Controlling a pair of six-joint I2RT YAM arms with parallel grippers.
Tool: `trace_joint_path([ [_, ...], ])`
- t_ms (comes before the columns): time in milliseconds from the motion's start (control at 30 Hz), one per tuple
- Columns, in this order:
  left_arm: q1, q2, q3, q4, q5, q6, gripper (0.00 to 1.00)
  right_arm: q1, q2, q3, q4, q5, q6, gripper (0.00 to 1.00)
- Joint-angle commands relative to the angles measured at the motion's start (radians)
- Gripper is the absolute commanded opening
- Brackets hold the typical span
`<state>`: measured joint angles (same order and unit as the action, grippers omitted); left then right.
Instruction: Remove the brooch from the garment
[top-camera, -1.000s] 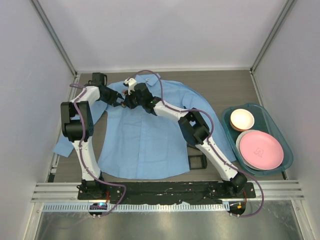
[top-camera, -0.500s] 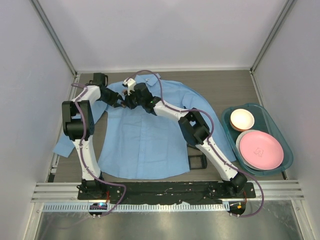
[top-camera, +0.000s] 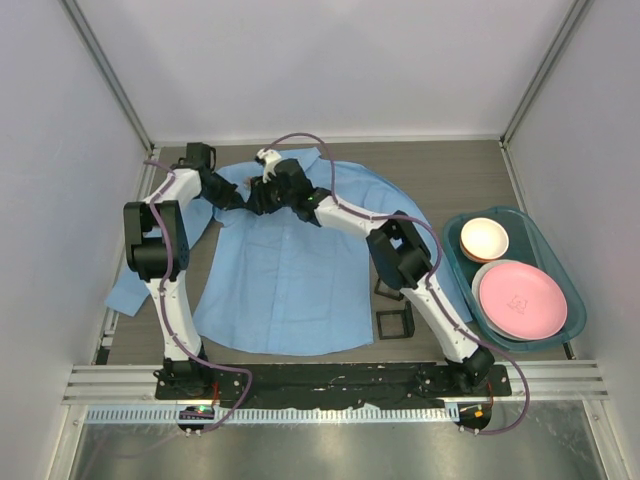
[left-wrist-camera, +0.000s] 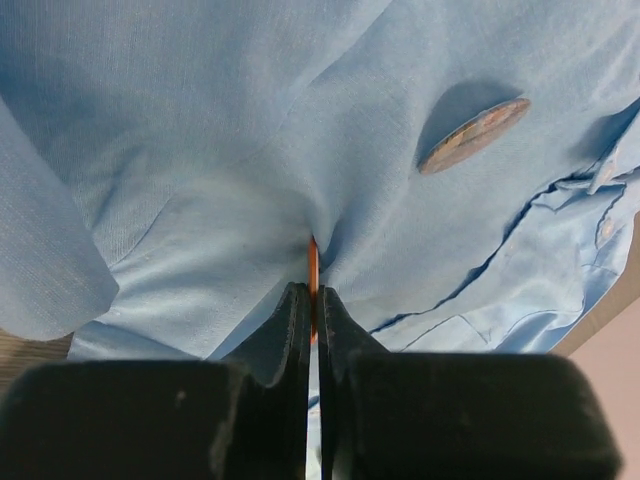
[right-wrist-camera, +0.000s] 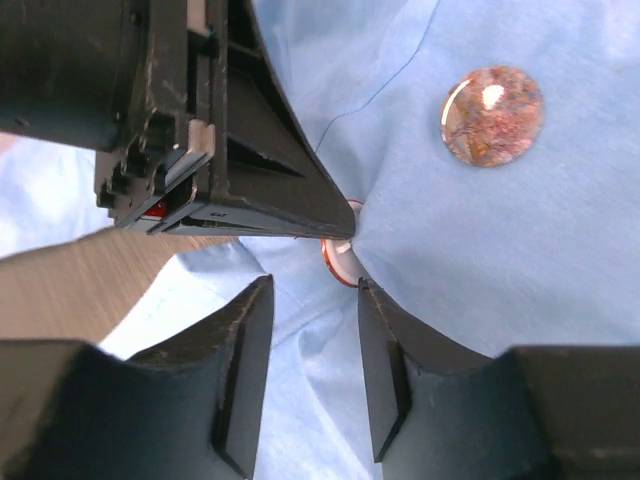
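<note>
The garment (top-camera: 290, 280), a light blue shirt, lies flat on the table with its collar at the far end. Near the collar my left gripper (top-camera: 238, 200) is shut on the brooch (left-wrist-camera: 313, 262), a thin orange-rimmed disc seen edge-on where the cloth puckers. In the right wrist view the same brooch (right-wrist-camera: 338, 262) pokes out from under the left gripper's black fingers (right-wrist-camera: 260, 190). My right gripper (right-wrist-camera: 313, 285) stands open right beside it, with only cloth between its fingers. A second round, mottled brooch (right-wrist-camera: 492, 115) sits on the shirt nearby, free of both grippers.
A teal bin (top-camera: 555, 335) at the right holds a pink plate (top-camera: 520, 300) and a pale bowl (top-camera: 484, 238). Two black square frames (top-camera: 393, 322) lie by the shirt's right hem. White walls close in the left, right and far sides.
The left gripper has shut on the orange-rimmed brooch. The right gripper, shut before, has opened and let go, and its arm has shifted slightly toward the collar.
</note>
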<state>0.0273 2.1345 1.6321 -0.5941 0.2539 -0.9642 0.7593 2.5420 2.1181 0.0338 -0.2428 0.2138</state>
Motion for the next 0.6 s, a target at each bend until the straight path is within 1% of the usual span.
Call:
trace_joint_path([
  [0,0.000,-0.016,-0.005,0.050,0.004,0.077,0.03,-0.060,-0.124,-0.059,0.081,-0.070,0.246,0.49],
  [67,0.002,-0.022,-0.021,0.059,0.007,0.102,0.03,-0.067,-0.114,-0.053,0.078,-0.078,0.286,0.53],
  [133,0.002,-0.036,-0.043,0.073,0.005,0.123,0.03,-0.069,-0.095,-0.027,0.066,-0.093,0.303,0.53],
  [200,-0.001,-0.056,-0.064,0.099,0.001,0.134,0.03,-0.071,-0.065,-0.001,0.061,-0.096,0.329,0.50],
  [233,-0.001,-0.064,-0.087,0.109,-0.001,0.139,0.03,-0.071,-0.051,0.009,0.060,-0.105,0.338,0.47],
  [267,-0.001,-0.071,-0.101,0.122,-0.005,0.146,0.03,-0.071,-0.042,0.019,0.061,-0.108,0.349,0.42],
  [367,-0.001,-0.097,-0.147,0.161,-0.021,0.165,0.03,-0.068,-0.002,0.043,0.081,-0.125,0.380,0.35],
  [567,-0.001,-0.136,-0.239,0.270,-0.034,0.170,0.04,-0.057,0.047,0.068,0.118,-0.136,0.409,0.31],
])
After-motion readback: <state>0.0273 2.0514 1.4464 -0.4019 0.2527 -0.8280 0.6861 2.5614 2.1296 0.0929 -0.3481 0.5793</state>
